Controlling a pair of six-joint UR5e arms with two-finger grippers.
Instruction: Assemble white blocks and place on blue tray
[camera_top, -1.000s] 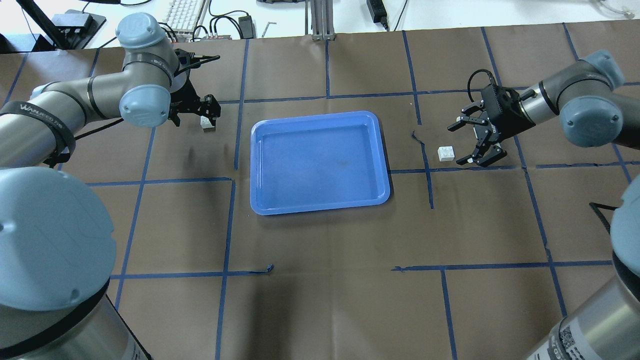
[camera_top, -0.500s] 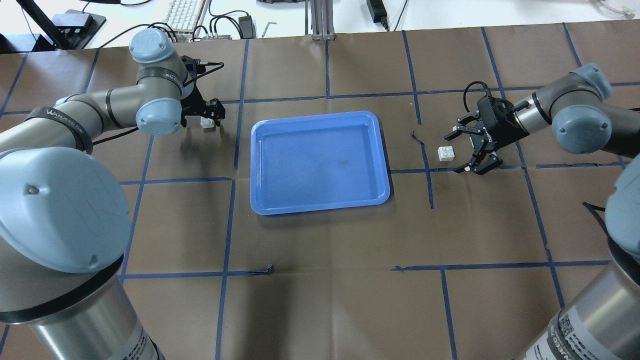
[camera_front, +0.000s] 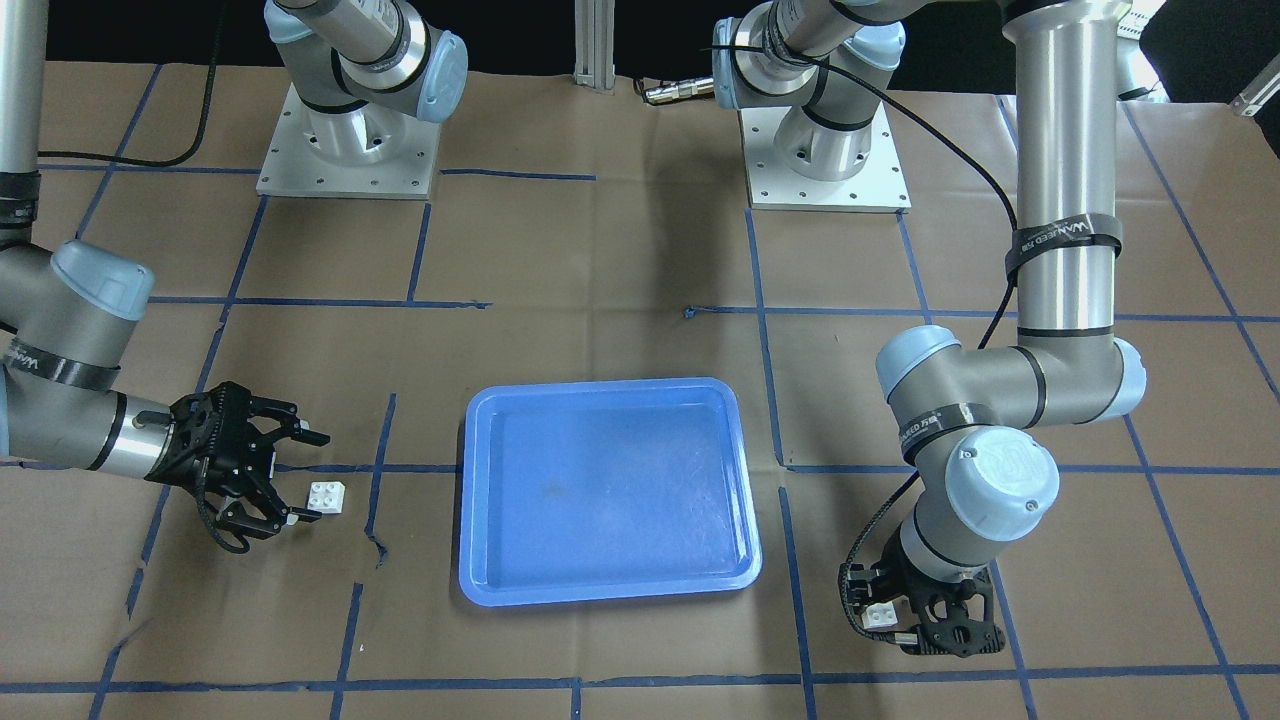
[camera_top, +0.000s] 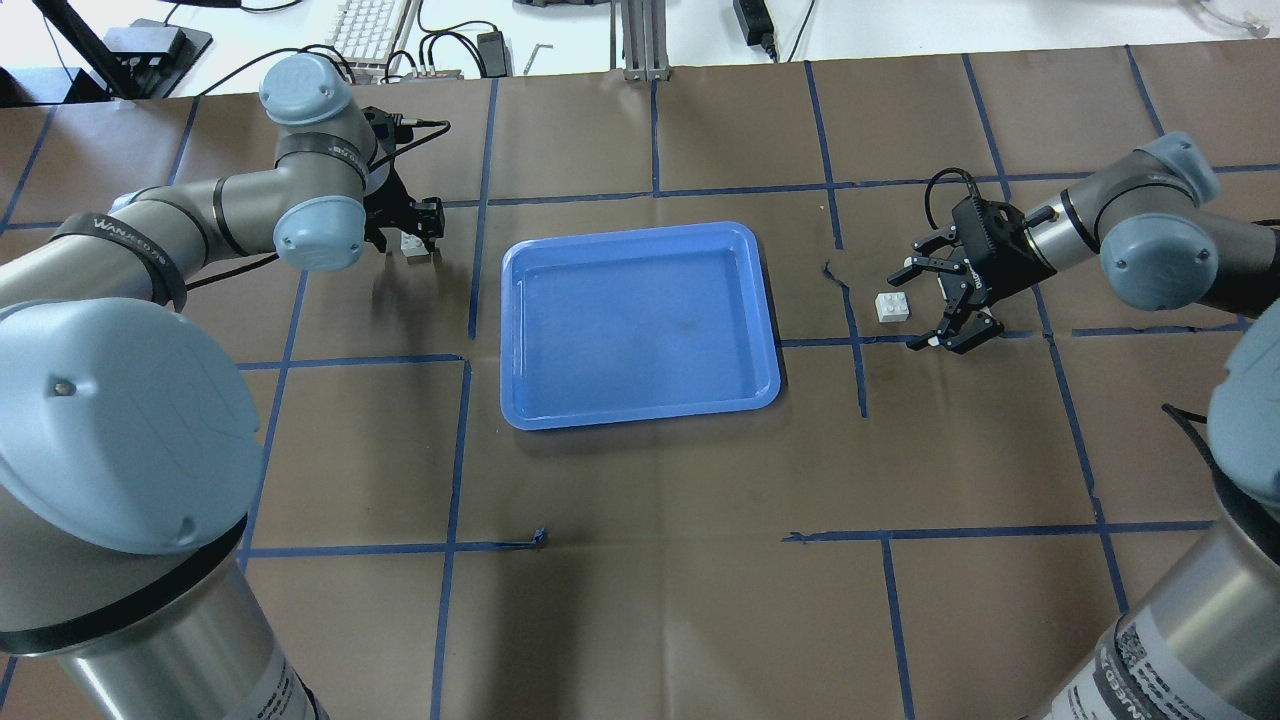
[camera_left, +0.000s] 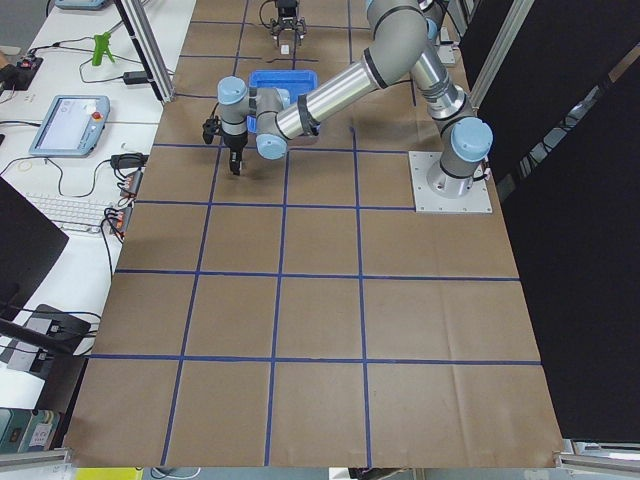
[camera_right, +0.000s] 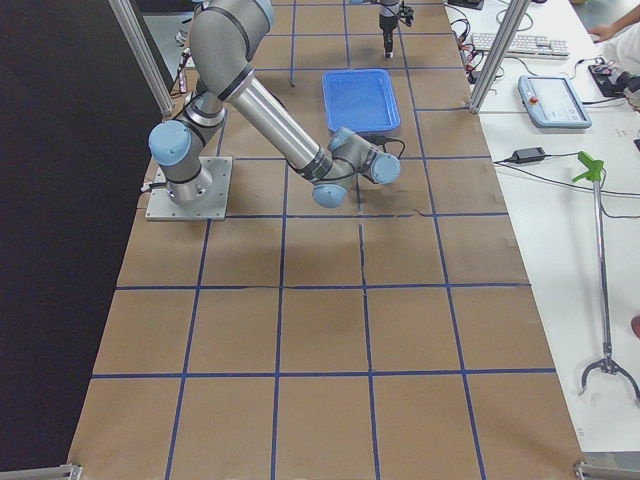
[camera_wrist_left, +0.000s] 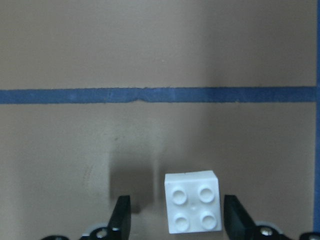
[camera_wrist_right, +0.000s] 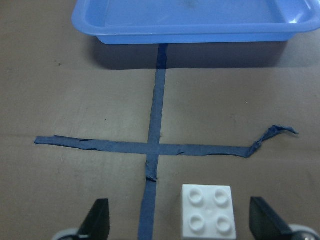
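One white block (camera_top: 413, 248) lies on the paper left of the blue tray (camera_top: 630, 233). My left gripper (camera_top: 416, 232) is open and low over it. In the left wrist view the block (camera_wrist_left: 193, 201) sits between the fingers (camera_wrist_left: 121, 217), nearer the right one, with a gap to the left one. The other white block (camera_top: 892, 306) lies right of the tray. My right gripper (camera_top: 915, 304) is open wide with the block (camera_wrist_right: 208, 211) between its fingertips (camera_wrist_right: 265, 220), not touching. The tray (camera_front: 600, 388) holds nothing.
Blue tape lines (camera_top: 858, 340) grid the brown paper; a torn tape end (camera_wrist_right: 272, 132) curls up near the right block. The arm bases (camera_front: 345, 150) stand at the robot's side. A keyboard and cables (camera_top: 375, 30) lie beyond the far table edge.
My left arm has dropped lower and its gripper now straddles the left block. My right gripper has come down, closing in around the right block. Neither block has moved.
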